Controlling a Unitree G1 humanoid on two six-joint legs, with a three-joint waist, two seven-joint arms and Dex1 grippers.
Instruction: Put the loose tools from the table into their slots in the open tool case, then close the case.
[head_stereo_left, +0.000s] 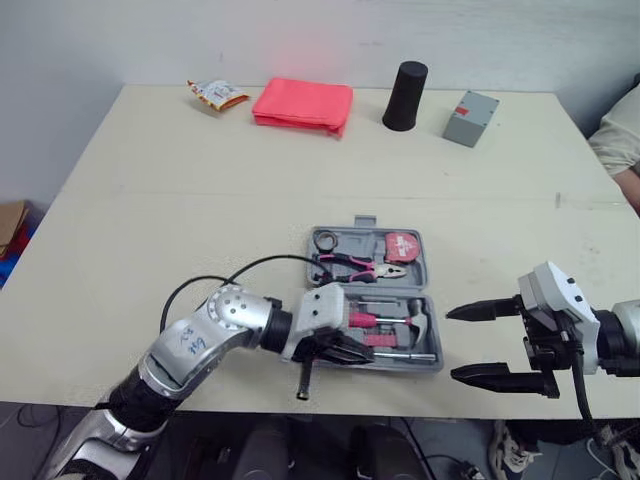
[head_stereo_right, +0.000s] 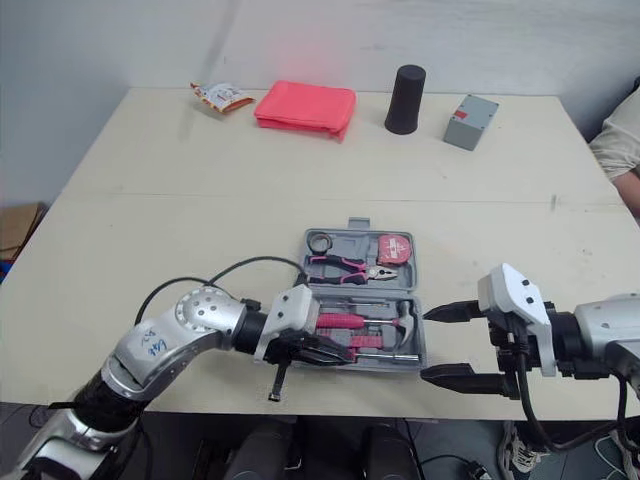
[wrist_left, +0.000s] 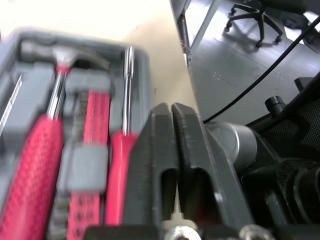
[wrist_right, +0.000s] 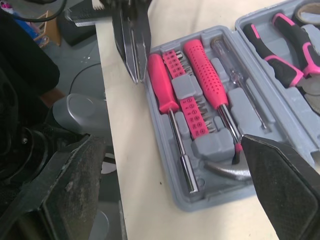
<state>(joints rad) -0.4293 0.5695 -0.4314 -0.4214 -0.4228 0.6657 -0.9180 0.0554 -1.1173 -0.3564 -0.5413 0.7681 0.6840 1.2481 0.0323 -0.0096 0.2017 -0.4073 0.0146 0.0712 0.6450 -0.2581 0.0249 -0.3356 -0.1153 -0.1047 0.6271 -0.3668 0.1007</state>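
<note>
Two grippers flank the open tool case (head_stereo_left: 375, 300) on the surface (head_stereo_left: 200, 200). The left gripper (wrist_right: 134, 70) is pressed together at the case's near-left corner, and the right gripper (head_stereo_left: 452, 345) is spread apart just right of it. The slots look filled, so closing seems next, which means folding one half over.

Head stereo pair: both eyes sit above the near edge of the surface (head_stereo_left: 150, 200), facing forward and down, wide enough to take in most of the top with the open tool case (head_stereo_left: 362, 240) near mid-frame; the two share nearly the same scene. Left wrist view: very close, looking along the left jaws over the case's lower tray to the hammer (wrist_left: 60, 52). Right wrist view: near, looking between the right jaws at that same tray from its opposite end.
</note>
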